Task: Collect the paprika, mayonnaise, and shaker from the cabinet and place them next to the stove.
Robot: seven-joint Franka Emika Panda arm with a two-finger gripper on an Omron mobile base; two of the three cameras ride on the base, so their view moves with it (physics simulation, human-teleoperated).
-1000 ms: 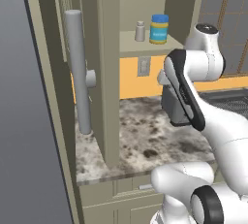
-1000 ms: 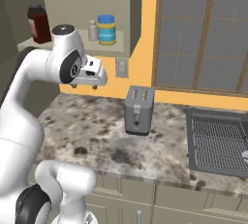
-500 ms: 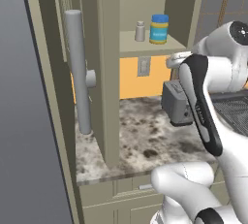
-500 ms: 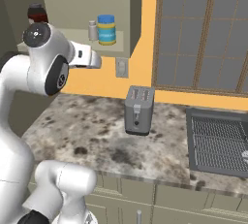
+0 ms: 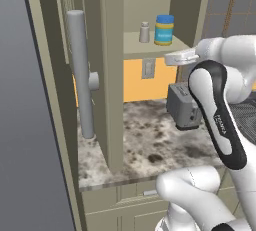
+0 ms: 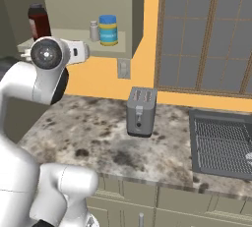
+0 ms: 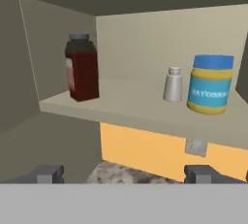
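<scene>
The hand [image 7: 123, 173], fingers spread apart and empty, faces the beige-olive cabinet's inner shelf [image 7: 131, 109]: dark red paprika bottle [image 7: 81, 67] at 10 o'clock, small grey shaker [image 7: 173, 84] touching or just beside the blue-lidded mayonnaise jar [image 7: 210, 84] at 2 o'clock.

Ahead of my gripper [image 7: 123, 174], whose finger tips [image 7: 47, 173] are dark grey, the cabinet [image 7: 58, 63] is beige-olive inside and out, its shelf [image 7: 135, 105] a paler beige. Up and to the left of my gripper the paprika [image 7: 81, 67] is dark red with a dark cap and a pale label. Up and to the right, the shaker [image 7: 172, 84] is plain grey, and the mayonnaise [image 7: 211, 84] beside it has a blue lid, a yellowish body and a blue-teal label. Below the shelf the wall [image 7: 145, 150] is orange. The tabletop [image 6: 98, 137] is mottled grey and brown stone; the toaster [image 6: 141, 111] is grey.
</scene>
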